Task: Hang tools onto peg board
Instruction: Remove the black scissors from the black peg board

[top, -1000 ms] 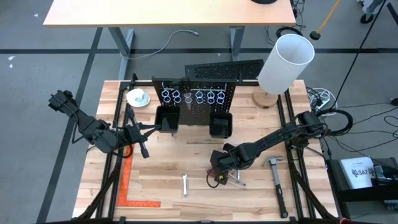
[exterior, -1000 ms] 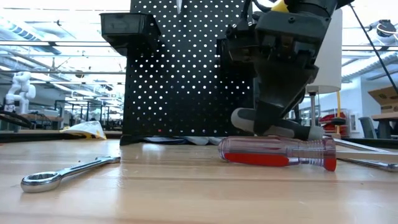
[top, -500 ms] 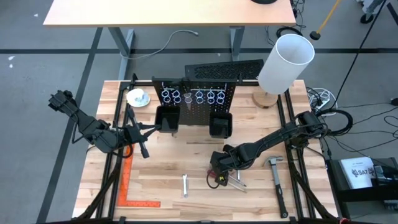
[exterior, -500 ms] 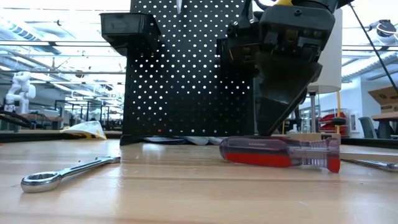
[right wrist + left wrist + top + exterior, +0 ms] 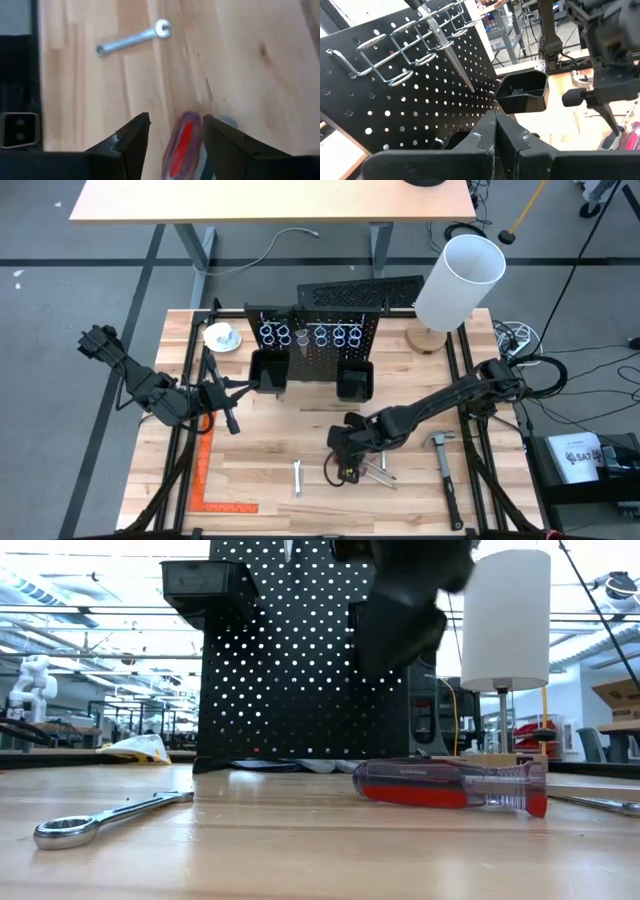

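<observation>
Black perforated peg board [image 5: 320,340] stands upright at the back of the pale wooden table [image 5: 270,450] in the high view, with a row of silvery wire ring holders [image 5: 310,334] along its top and two black square bins [image 5: 269,370] at its foot. Right gripper [image 5: 338,463] hangs over the front-middle of the table, just above a red clear-handled screwdriver [image 5: 350,471]. A short silver wrench [image 5: 297,478] lies a bit to the left of it, and a hammer [image 5: 445,465] sits off to the right. Left gripper [image 5: 228,405] waits near the left bin.

Low view: the screwdriver [image 5: 450,785] lies flat on the wood, nothing touching it, with the wrench [image 5: 100,819] well apart from it and nearer the camera. The dark bulk of the right arm is blurred up above, clear of the handle.

Left wrist view: that gripper's fingers [image 5: 496,135] are pressed together with nothing between them, pointing at the peg board [image 5: 395,100], where silver scissors [image 5: 447,50] hang through a ring.

Right wrist view: the two fingers [image 5: 132,137] are spread apart, the red screwdriver handle [image 5: 182,145] showing in the gap between them down on the table, not gripped. The wrench [image 5: 132,38] lies further out.
</observation>
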Action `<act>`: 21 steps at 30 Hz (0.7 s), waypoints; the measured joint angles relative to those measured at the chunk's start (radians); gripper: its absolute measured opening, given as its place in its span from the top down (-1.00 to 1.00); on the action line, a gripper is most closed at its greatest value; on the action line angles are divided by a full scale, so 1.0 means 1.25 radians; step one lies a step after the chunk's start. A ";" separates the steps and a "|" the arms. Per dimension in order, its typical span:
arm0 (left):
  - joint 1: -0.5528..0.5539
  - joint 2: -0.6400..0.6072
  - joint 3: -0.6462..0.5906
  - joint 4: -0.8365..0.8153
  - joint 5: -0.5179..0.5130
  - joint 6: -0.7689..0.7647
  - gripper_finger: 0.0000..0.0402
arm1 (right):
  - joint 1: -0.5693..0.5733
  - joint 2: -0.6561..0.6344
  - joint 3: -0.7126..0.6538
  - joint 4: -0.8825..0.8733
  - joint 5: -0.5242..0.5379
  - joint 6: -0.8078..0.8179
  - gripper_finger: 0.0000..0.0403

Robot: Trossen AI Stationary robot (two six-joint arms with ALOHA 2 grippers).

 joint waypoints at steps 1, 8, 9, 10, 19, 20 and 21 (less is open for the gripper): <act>0.000 0.000 0.000 0.000 0.000 0.000 0.96 | 0.000 0.000 0.017 -0.010 0.001 -0.009 0.14; 0.000 0.000 0.000 0.000 0.000 0.000 0.96 | 0.000 0.000 0.122 -0.068 0.002 -0.074 0.23; 0.000 0.000 0.000 0.000 0.000 0.000 0.96 | 0.000 0.000 0.137 -0.076 0.002 -0.083 0.24; 0.000 0.000 0.000 0.000 0.000 0.000 0.96 | 0.000 0.000 0.152 -0.086 0.003 -0.094 0.26; 0.000 0.000 0.000 0.000 0.000 0.000 0.96 | 0.002 0.000 0.339 -0.158 0.109 -0.278 0.38; 0.000 0.000 0.000 0.000 0.000 0.000 0.96 | 0.002 0.000 0.365 -0.162 0.132 -0.306 0.39; 0.000 0.000 0.000 0.000 0.000 0.000 0.96 | 0.005 0.000 0.390 -0.167 0.160 -0.337 0.40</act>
